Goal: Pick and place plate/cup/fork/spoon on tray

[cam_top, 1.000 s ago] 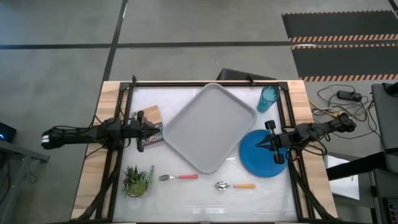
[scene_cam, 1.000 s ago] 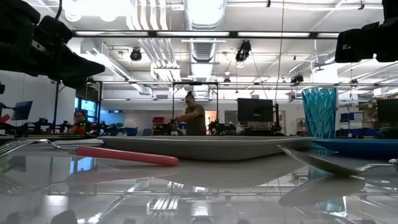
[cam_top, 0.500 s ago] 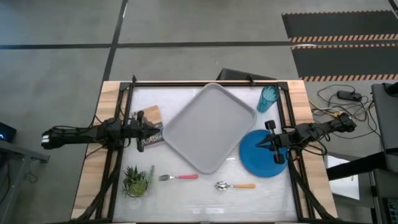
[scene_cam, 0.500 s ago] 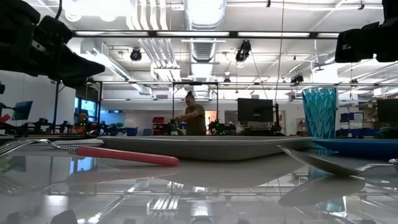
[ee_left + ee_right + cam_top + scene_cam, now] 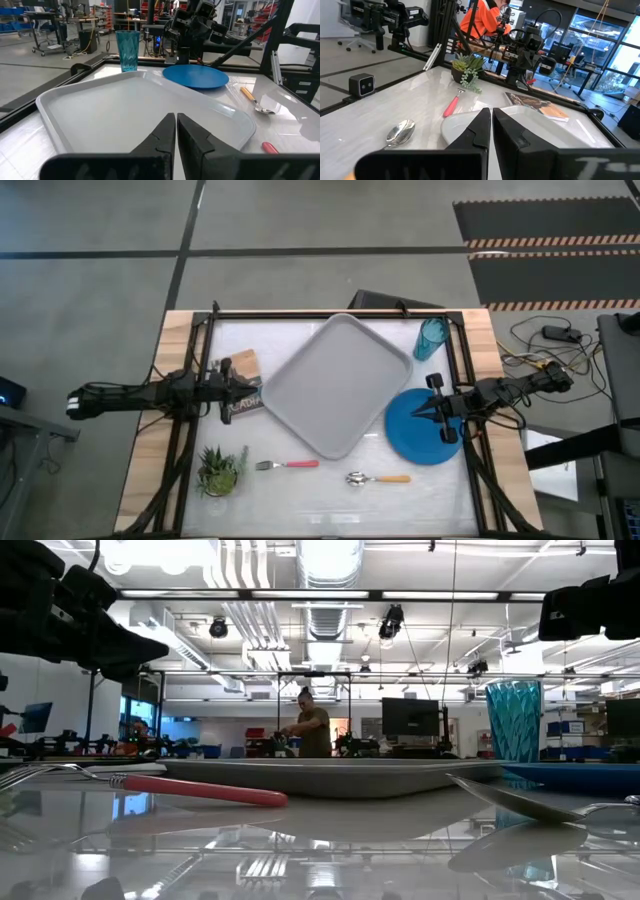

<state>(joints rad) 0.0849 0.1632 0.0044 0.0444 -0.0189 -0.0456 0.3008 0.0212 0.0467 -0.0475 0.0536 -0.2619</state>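
Note:
The light grey tray [image 5: 337,384] lies tilted in the table's middle. The blue plate [image 5: 421,426] lies flat on the table right of it, and the teal cup [image 5: 432,337] stands upright at the far right. The pink-handled fork [image 5: 288,465] and the orange-handled spoon [image 5: 378,478] lie near the front edge. My left gripper [image 5: 258,394] is shut and empty at the tray's left edge. My right gripper [image 5: 414,414] is shut and empty above the plate.
A small potted plant [image 5: 220,469] stands at the near left. A booklet [image 5: 240,378] lies under my left arm. A black frame [image 5: 330,313] runs around the table. A person in orange [image 5: 482,20] and another person [image 5: 312,729] are in the room beyond.

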